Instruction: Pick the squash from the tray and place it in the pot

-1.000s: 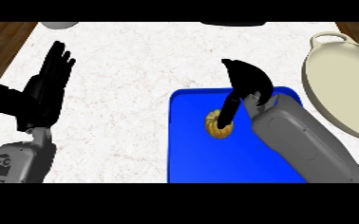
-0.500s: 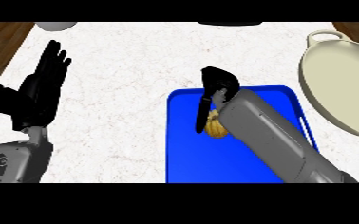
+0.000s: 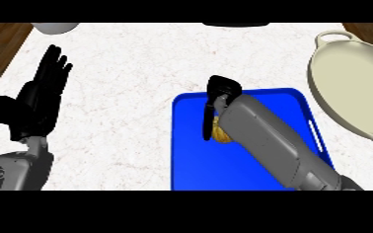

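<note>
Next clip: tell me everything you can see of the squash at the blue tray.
Only about half of the squash shows: yellow-tan and rounded, with a darker brownish lower edge. It lies over the upper left part of the blue tray; whether it rests there or is lifted cannot be told. The right hand bends down over it, a black finger running along its left side. The grey forearm covers its right side. Its full shape is hidden.

The left forearm (image 3: 22,170) and right forearm (image 3: 270,143) are smooth grey casings. The left hand (image 3: 40,101) is black with long slim fingers; the right hand (image 3: 222,90) is black too.
</note>
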